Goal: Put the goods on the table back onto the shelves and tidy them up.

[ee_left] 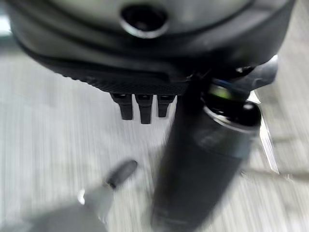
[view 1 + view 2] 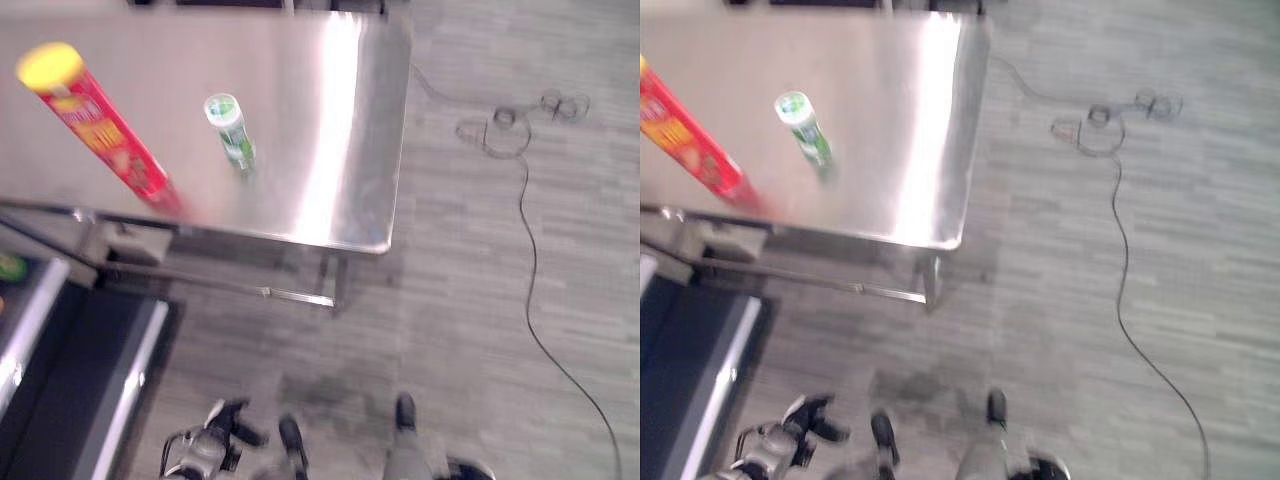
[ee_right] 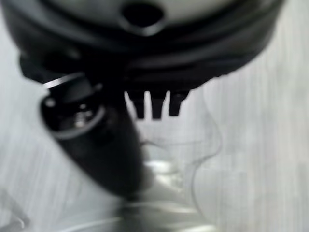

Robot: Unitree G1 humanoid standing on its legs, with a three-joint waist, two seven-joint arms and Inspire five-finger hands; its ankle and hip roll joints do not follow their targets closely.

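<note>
Left eye view looks down on a steel bench (image 2: 330, 150) standing on a grey plank floor (image 2: 480, 300). On the bench stand a tall red tube with a yellow lid (image 2: 95, 125) near its left end and, beside it toward the middle, a smaller green and white canister (image 2: 230, 130); the two are apart. Low in this view the left robot hand (image 2: 225, 425) hangs over the floor, well clear of the bench. Its wrist view shows the left robot hand's fingers straight and holding nothing. The right robot hand (image 3: 154, 104) likewise hangs with fingers straight and empty above the floor.
</note>
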